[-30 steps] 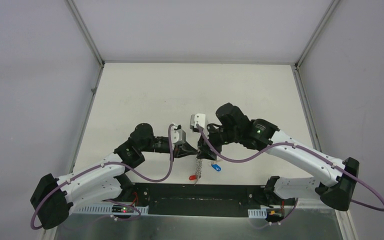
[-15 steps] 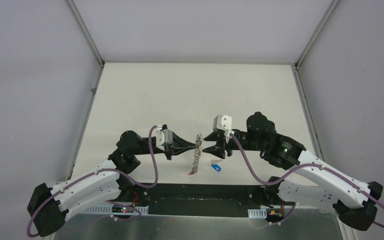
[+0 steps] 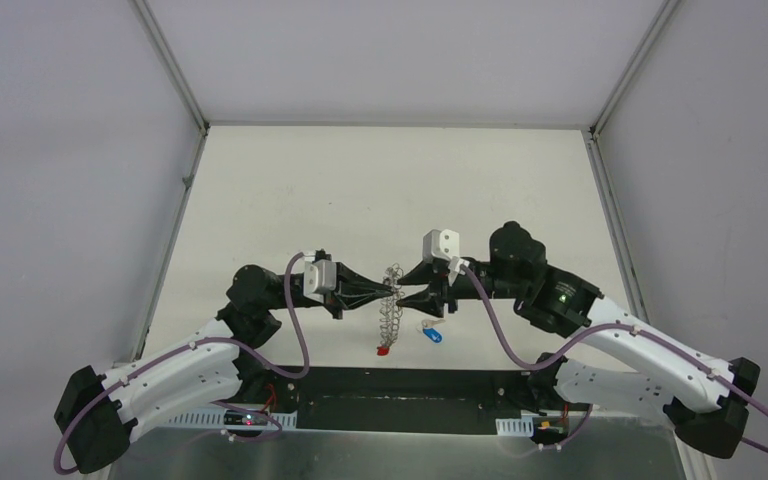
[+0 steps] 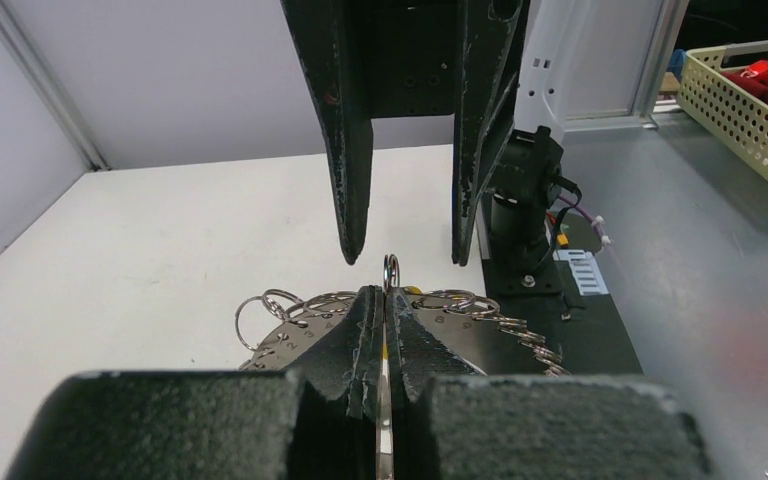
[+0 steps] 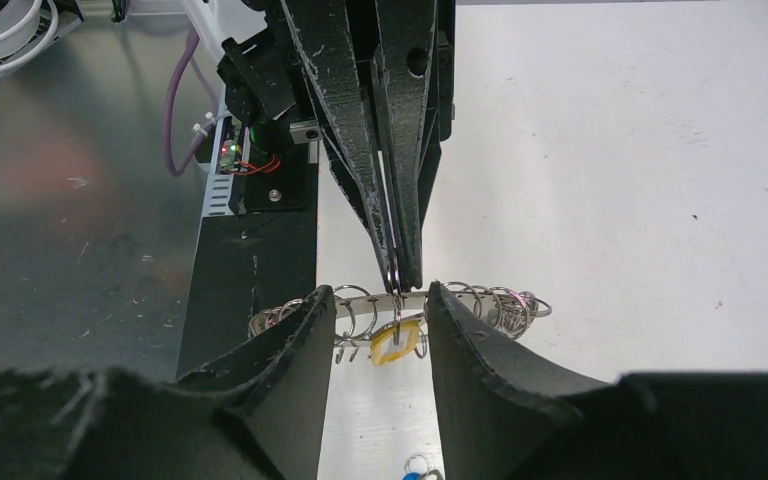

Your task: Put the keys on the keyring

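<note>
The keyring, a metal strip strung with several rings, hangs in the air between my two grippers, a red-tagged key dangling at its lower end. My left gripper is shut on one upright ring; a yellow-tagged key hangs from that ring. My right gripper faces it, open, with its fingers either side of the ring and not touching it. A blue-tagged key lies on the table just below the right gripper.
The black base strip runs along the near table edge under the hanging rings. Grey walls close the table on three sides. A cream basket with red contents stands off the table beyond the right arm's base.
The right arm has swung round to face the left gripper head-on. Both grippers and the keyring have risen, and the right jaws have narrowed around the ring.
</note>
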Robot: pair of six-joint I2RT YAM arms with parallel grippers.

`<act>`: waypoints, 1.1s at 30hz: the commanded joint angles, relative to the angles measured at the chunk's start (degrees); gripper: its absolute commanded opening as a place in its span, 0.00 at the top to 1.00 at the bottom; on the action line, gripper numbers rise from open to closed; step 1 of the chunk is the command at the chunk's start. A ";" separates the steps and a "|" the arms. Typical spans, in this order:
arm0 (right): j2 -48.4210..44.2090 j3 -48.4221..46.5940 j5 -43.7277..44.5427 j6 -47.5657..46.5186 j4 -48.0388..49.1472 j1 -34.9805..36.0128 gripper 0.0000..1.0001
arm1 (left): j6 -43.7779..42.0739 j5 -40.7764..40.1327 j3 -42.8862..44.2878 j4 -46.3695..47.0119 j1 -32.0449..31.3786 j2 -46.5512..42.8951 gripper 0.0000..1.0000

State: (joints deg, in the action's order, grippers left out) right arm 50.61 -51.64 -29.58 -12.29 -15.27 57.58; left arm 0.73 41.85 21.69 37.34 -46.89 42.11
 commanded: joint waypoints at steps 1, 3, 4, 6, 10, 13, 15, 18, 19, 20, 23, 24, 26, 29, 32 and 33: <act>0.68 -0.72 -2.42 0.95 2.87 -0.01 0.59 | 1.61 1.43 0.84 5.72 -0.39 -0.33 1.00; 0.99 -0.84 -2.51 0.98 2.94 -0.01 0.62 | 1.64 1.63 0.98 5.72 -0.35 -0.34 1.00; 1.13 -0.83 -2.41 1.00 2.97 -0.01 0.65 | 1.71 1.74 1.03 5.72 -0.37 -0.35 1.00; 1.41 -0.92 -2.35 1.09 3.19 -0.01 0.75 | 1.96 1.87 1.17 5.72 -0.37 -0.27 1.00; 1.83 -1.10 -2.12 1.22 3.36 -0.01 0.86 | 2.45 2.40 1.25 5.88 -0.48 -0.01 1.00; 1.96 -1.10 -2.15 1.12 3.16 0.03 1.00 | 2.61 2.45 1.13 6.15 -0.46 -0.14 1.00; 1.79 -1.01 -2.02 1.06 2.95 0.03 1.00 | 2.68 2.45 1.14 6.04 -0.48 -0.33 1.00; 1.53 -1.00 -1.22 0.89 2.22 -0.01 1.00 | 2.51 2.25 1.22 4.78 -0.42 -0.72 1.00; 1.46 -1.13 -1.04 0.71 1.80 -0.04 1.00 | 2.39 2.03 1.34 3.89 -0.42 -1.01 1.00; 1.47 -1.33 -0.89 0.46 1.29 -0.02 1.00 | 2.15 1.95 1.50 2.46 -0.43 -1.23 0.95; 2.04 -2.60 -0.25 -0.48 -1.70 -0.01 1.00 | 0.91 1.26 2.04 -2.50 -0.48 -2.57 0.77; 2.37 -3.26 0.00 -1.12 -3.20 -0.01 1.00 | 0.07 1.15 2.35 -4.76 -0.43 -3.29 0.74; 3.35 -4.66 0.62 -2.55 -6.56 -0.04 1.00 | -2.02 0.06 3.12 -10.13 -0.44 -4.69 0.66; 5.00 -6.77 0.84 -4.62 -11.63 -0.01 1.00 | -5.73 -0.89 4.98 -18.70 -0.47 -6.67 0.58; 6.95 -9.08 1.17 -6.15 -16.21 -0.02 1.00 | -9.39 -1.07 7.44 -26.89 -0.48 -7.02 0.57; 7.67 -9.86 1.36 -6.61 -17.81 -0.03 1.00 | -10.37 -1.06 8.38 -29.28 -0.48 -6.67 0.56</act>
State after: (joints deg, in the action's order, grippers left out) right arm 56.88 -55.88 -28.86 -15.49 -27.83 57.58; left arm -3.44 41.93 25.34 19.79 -46.89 35.77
